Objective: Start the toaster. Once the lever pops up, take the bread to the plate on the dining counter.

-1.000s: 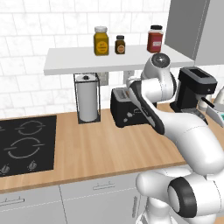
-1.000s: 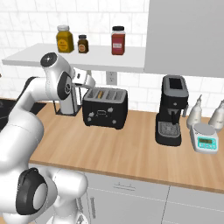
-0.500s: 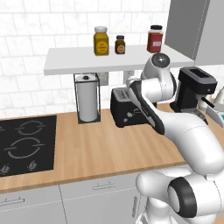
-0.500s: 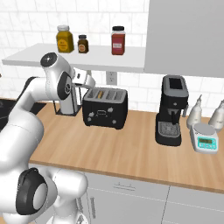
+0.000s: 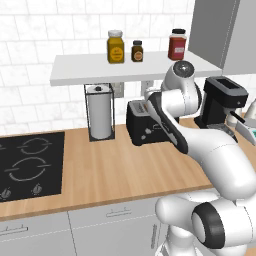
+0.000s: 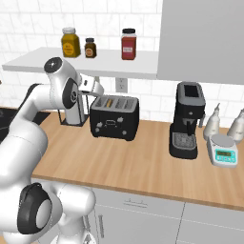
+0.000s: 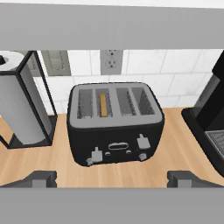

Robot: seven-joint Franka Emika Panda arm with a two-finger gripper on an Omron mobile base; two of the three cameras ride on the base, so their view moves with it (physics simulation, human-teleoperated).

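The black toaster [image 7: 114, 124] stands on the wooden counter [image 6: 143, 164] against the white tiled wall, its front with two levers and small knobs facing the robot. The bread [image 7: 103, 104] sits on edge in one of the left-hand slots, a thin tan strip seen from above; in the right base view it shows as a tan line in the toaster's top [image 6: 109, 102].

The gripper [image 7: 111, 178] hovers above and in front of the toaster, apart from it, with the jaws spread wide and nothing between them. In the left base view the arm's white links cross in front of the toaster's right part [image 5: 141, 125].

Just left of the toaster stands a paper towel roll [image 7: 18, 107] in a black wire holder, near the toaster's side but not touching. To the right, well apart, is the black coffee machine [image 6: 187, 119], and beyond it a small digital scale [image 6: 223, 150] and two pale bottles [image 6: 212, 122]. A white shelf [image 5: 125, 66] hangs directly over the toaster, carrying a yellow jar [image 5: 115, 46], a small dark jar [image 5: 137, 50] and a red jar [image 5: 177, 44]. A wall socket [image 7: 111, 60] sits behind the toaster. A black hob [image 5: 30, 162] lies at the counter's far left.
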